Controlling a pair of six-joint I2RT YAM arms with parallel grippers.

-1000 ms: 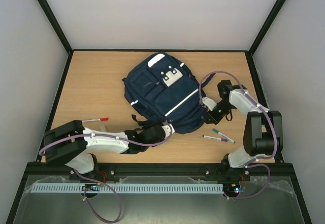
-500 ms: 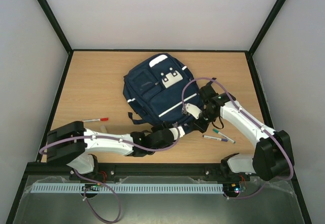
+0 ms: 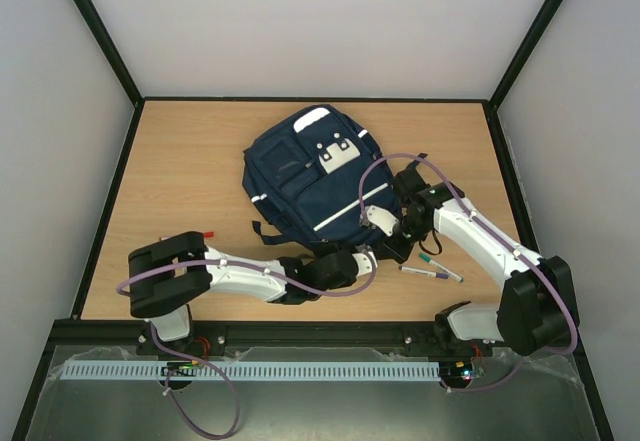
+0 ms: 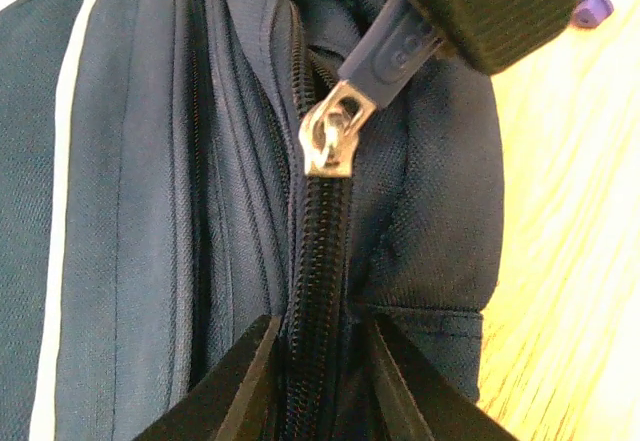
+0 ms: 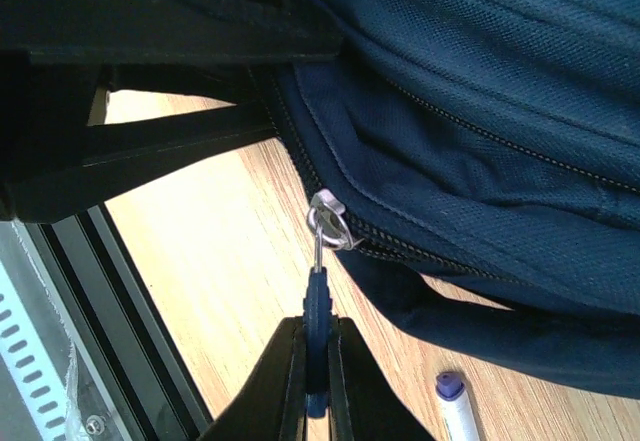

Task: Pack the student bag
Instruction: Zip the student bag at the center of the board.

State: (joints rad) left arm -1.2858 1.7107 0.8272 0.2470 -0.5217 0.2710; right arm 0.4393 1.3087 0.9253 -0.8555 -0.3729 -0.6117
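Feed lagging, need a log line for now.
right gripper: shut on blue zipper pull | left gripper: astride zip of navy fabric backpack, grip unclear

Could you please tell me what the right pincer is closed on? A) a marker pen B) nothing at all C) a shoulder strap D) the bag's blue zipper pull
D: in the right wrist view the right pincer is shut on the blue zipper pull, which hangs from the silver slider of the student bag.
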